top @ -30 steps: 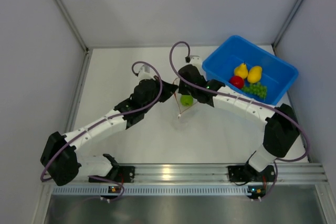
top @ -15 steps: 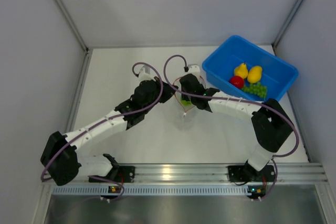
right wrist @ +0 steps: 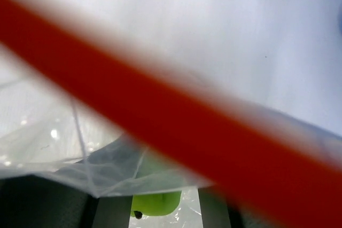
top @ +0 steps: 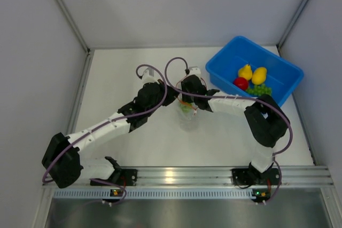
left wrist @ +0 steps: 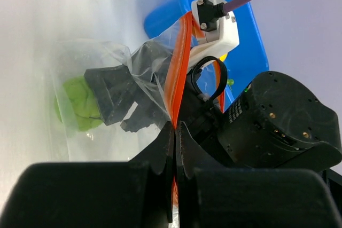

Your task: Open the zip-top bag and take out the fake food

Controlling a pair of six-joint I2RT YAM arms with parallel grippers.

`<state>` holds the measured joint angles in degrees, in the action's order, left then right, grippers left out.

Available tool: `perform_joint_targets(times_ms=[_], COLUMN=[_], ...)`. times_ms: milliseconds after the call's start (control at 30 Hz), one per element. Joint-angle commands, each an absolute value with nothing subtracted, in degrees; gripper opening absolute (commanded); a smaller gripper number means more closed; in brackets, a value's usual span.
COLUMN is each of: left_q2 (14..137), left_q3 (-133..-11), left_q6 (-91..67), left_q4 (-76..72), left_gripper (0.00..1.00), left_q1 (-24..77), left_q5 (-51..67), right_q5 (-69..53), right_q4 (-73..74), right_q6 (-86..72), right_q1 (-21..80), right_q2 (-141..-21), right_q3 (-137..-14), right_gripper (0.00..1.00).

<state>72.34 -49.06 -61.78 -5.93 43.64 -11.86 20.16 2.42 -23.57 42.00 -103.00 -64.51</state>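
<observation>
The left jaws pinch the zip-top bag; the right jaws, open inside, should softly squeeze the green fruit between them.

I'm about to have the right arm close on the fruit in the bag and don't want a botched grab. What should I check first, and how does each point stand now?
1. Left gripper holds the clear plastic zip-top bag by its orange zip strip: ok, jaws shut on the strip.
2. Bag mouth open: ok, the right gripper reaches inside.
3. Green round plastic fruit lined up between the right jaws: ok, the right wrist view shows it in the gap.
4. No bag film caught between jaws and fruit: cannot tell.
5. Blue plastic bin has bare floor left for the fruit: ok.
</observation>
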Motion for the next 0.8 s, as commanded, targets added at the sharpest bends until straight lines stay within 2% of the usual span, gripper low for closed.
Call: perform_joint_targets(times_ms=[0,67,267,533,767], left_q2=[72.4,72.3,72.3,72.7,72.6], left_q3=[-48.2,-47.5,-45.8,-45.5,-44.8], left_q6=[-60.6,-60.5,-60.6,-60.3,-59.2], left_q4=[-9.3,-9.3,-9.2,-9.3,-9.2], left_gripper=[0.0,0.0,0.0,0.0,0.0], left_q1=[43.3,43.2,42.8,42.7,42.8], left_q5=[-11.9,-12.0,-12.9,-13.2,-15.2], right_q5=[14.8,13.4,10.5,7.6,11.8], right_q4=[-1.8,-1.0,-1.9,9.4,24.3], right_q6=[-24.1,-24.4,-25.3,-23.6,-23.9], right_q1=[41.1,41.2,41.7,42.6,43.8], right_q2=[-103.0,-102.5,-96.0,-93.5,-92.1], right_q3=[-63.3,-62.9,-59.7,-60.2,-61.4], right_gripper=[0.46,0.5,0.52,0.64,0.64])
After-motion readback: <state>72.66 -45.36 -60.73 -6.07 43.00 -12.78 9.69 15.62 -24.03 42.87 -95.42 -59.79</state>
